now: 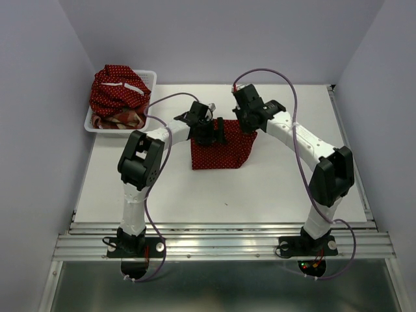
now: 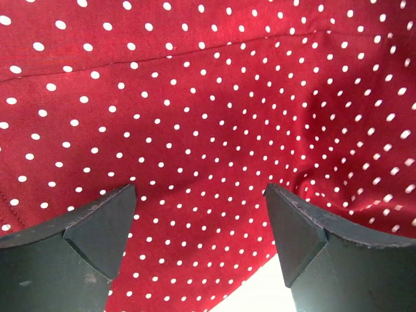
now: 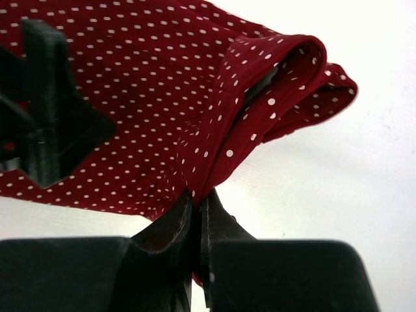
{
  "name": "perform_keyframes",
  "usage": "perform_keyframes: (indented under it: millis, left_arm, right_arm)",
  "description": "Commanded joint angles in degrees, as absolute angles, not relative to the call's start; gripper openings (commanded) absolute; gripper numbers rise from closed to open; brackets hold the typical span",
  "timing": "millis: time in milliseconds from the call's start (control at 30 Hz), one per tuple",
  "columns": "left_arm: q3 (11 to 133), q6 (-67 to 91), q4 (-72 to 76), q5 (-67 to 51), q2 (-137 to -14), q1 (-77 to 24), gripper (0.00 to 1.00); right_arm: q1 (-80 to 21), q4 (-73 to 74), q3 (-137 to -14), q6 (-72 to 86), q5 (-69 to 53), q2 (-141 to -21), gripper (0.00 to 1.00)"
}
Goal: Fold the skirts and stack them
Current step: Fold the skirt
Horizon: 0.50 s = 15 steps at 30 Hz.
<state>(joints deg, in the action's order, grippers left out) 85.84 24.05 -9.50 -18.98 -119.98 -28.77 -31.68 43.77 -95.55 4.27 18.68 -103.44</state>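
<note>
The polka-dot skirt is soft, matt woven cloth. The left pincer is matt black plastic, faintly grainy. The table is smooth, matt white.

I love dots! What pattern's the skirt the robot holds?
Dark red skirt, white polka dots; best in left wrist view.

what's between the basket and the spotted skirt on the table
Top view: bare table, crossed only by the left arm and its purple cable, between the basket and the skirt.
</note>
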Motion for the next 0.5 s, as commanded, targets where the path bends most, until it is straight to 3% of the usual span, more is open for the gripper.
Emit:
perform_keyframes:
  millis: [0,467]
  left_arm:
    - [83.85,24.08,-8.79,-18.98,-119.53,-28.74,0.92]
    - [79.55,26.63,-6.15,-18.81,-118.22,-28.57,0.92]
  right_arm:
    - [-34.89,45.53,-101.33,3.61,19.87,-105.63,0.01]
    - [-38.76,45.35,-108.37,5.89,15.64,-111.8,0.01]
